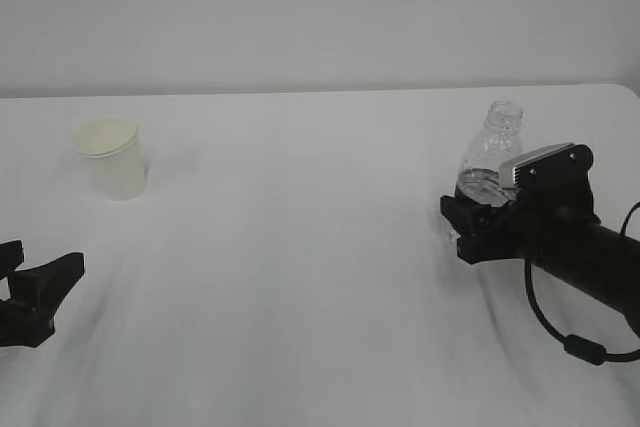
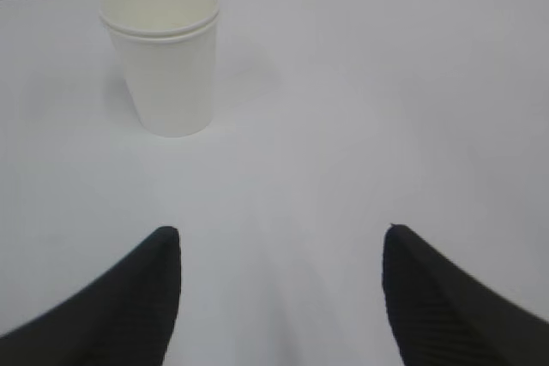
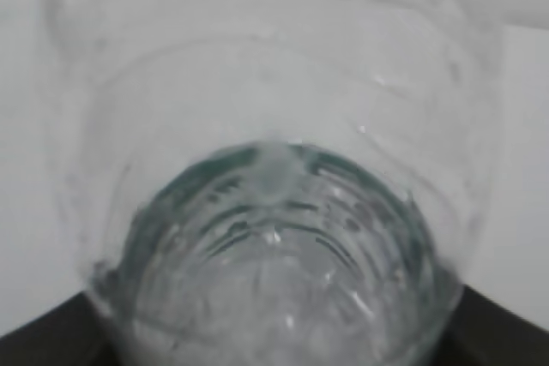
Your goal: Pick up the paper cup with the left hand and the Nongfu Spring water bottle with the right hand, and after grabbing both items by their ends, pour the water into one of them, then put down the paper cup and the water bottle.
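The white paper cup (image 1: 112, 159) stands upright at the far left of the table, alone and untouched; the left wrist view shows it ahead and to the left (image 2: 163, 57). My left gripper (image 1: 45, 259) (image 2: 280, 237) hovers open near the front left edge, well short of the cup, with nothing between its fingers. The clear water bottle (image 1: 495, 142) stands at the right with no cap. My right gripper (image 1: 475, 209) is closed round its lower body. The bottle (image 3: 274, 212) fills the right wrist view, and dark fingers (image 3: 51, 345) press both sides.
A white table (image 1: 300, 267) carries everything and ends at a pale wall behind. Its rounded rear right corner (image 1: 625, 89) lies just beyond the bottle. A black cable (image 1: 570, 342) loops below the right arm.
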`<move>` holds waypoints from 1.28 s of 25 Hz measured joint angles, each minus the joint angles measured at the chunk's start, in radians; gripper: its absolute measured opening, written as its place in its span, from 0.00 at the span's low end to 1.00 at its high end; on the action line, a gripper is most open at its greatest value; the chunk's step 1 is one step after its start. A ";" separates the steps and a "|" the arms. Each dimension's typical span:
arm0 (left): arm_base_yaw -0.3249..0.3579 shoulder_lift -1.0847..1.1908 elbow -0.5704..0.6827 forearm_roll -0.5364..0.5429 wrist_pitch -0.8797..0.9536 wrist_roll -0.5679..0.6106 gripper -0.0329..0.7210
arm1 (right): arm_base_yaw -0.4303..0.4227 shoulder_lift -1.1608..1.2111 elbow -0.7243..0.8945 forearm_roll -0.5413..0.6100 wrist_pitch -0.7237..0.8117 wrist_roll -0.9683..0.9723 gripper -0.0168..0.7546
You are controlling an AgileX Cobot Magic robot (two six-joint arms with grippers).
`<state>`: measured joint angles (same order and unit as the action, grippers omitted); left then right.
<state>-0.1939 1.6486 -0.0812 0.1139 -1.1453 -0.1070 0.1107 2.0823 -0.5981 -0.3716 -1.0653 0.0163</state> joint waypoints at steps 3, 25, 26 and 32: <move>0.000 0.000 0.000 0.000 0.000 0.000 0.74 | 0.000 -0.054 0.000 -0.004 0.029 -0.004 0.62; 0.000 0.206 -0.175 -0.089 0.000 0.053 0.88 | 0.000 -0.184 0.008 -0.028 0.109 -0.008 0.62; 0.000 0.215 -0.187 -0.091 0.000 0.054 0.88 | 0.000 -0.184 0.008 -0.028 0.109 -0.008 0.62; 0.000 0.275 -0.258 -0.095 0.000 0.057 0.88 | 0.000 -0.184 0.008 -0.045 0.115 -0.008 0.62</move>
<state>-0.1939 1.9231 -0.3390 0.0186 -1.1453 -0.0504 0.1107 1.8981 -0.5906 -0.4165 -0.9503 0.0088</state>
